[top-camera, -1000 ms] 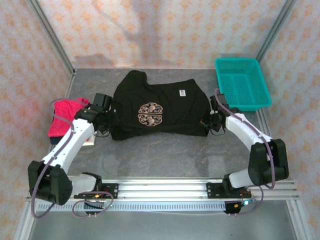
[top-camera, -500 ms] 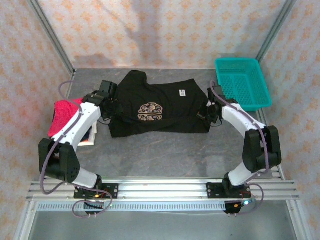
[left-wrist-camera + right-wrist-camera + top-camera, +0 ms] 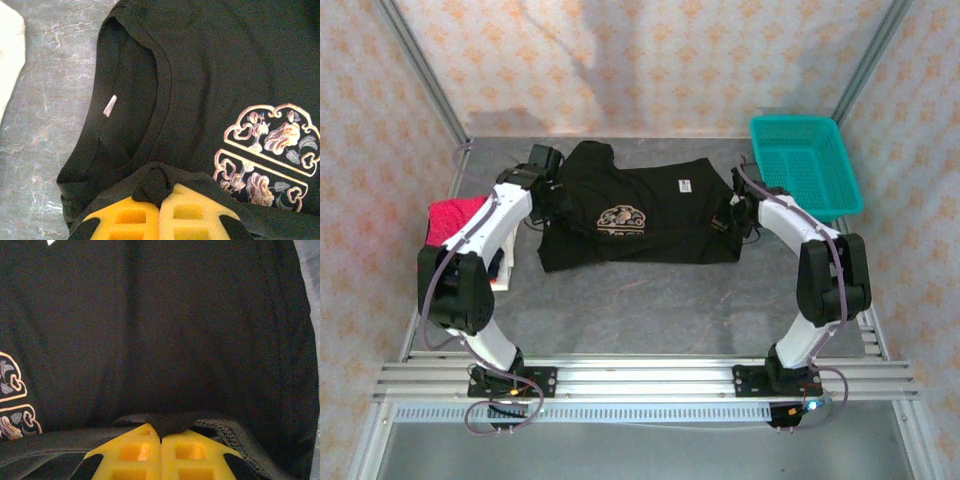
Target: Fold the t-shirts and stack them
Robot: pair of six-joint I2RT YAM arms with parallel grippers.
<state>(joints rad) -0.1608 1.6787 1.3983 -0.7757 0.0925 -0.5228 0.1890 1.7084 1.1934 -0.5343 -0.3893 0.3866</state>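
Observation:
The black t-shirt (image 3: 650, 215) lies spread across the middle of the table, its beige emblem (image 3: 622, 218) and small white label (image 3: 686, 185) facing up. My left gripper (image 3: 550, 195) is shut on a bunch of black cloth at the shirt's left side, near the collar (image 3: 150, 100). In the left wrist view the yellow fingertips (image 3: 159, 192) pinch a fold beside the emblem (image 3: 270, 155). My right gripper (image 3: 730, 215) is shut on the shirt's right edge, and its pads (image 3: 161, 432) clamp a black fold by the stitched hem (image 3: 235, 437). The crimson-pink t-shirt (image 3: 455, 215) lies folded at the far left.
A teal mesh basket (image 3: 805, 165) stands at the back right corner. Something white (image 3: 503, 272) pokes out from under the pink shirt. Patterned walls with metal posts close in the table, and an aluminium rail (image 3: 640, 385) runs along the near edge.
Both grippers have moved away from the rail toward the back, carrying the black shirt's near edge up and over. The shirt now looks shorter front to back.

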